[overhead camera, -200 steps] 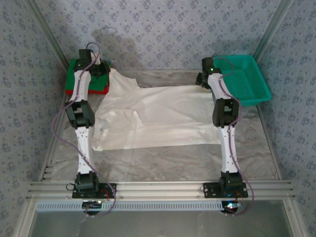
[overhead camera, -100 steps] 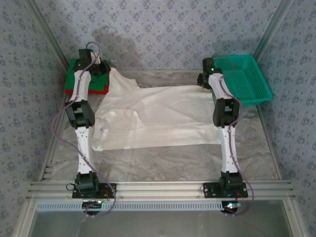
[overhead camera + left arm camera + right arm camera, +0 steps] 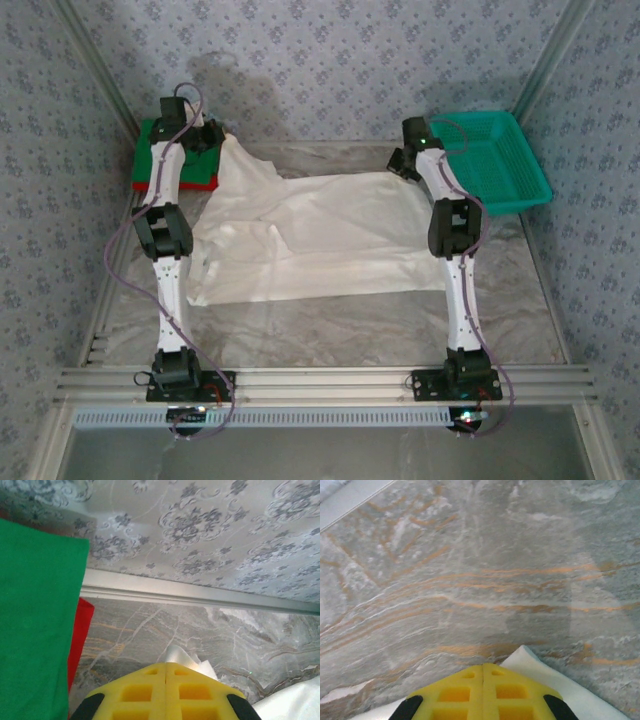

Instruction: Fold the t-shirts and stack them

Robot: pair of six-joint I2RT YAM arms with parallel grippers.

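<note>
The large off-white t-shirt [image 3: 310,235] lies spread and wrinkled across the middle of the table. My left gripper [image 3: 215,140] is shut on its far left corner; a tuft of white cloth [image 3: 187,659] pokes out past the closed yellow fingers [image 3: 135,690]. My right gripper [image 3: 400,165] is shut on the far right corner, with white cloth [image 3: 555,677] showing beside its yellow fingers [image 3: 512,692]. The folded green t-shirt [image 3: 148,150] [image 3: 35,625] lies on the folded red t-shirt [image 3: 205,181] [image 3: 80,630] at the far left, just beside my left gripper.
A teal mesh basket [image 3: 500,160] stands at the far right, close to my right arm. A patterned wall [image 3: 320,60] rises behind the table, with a pale rail [image 3: 200,596] at its foot. Bare marbled tabletop [image 3: 330,325] lies near the arm bases.
My right gripper has shifted a little left. The left gripper has barely moved.
</note>
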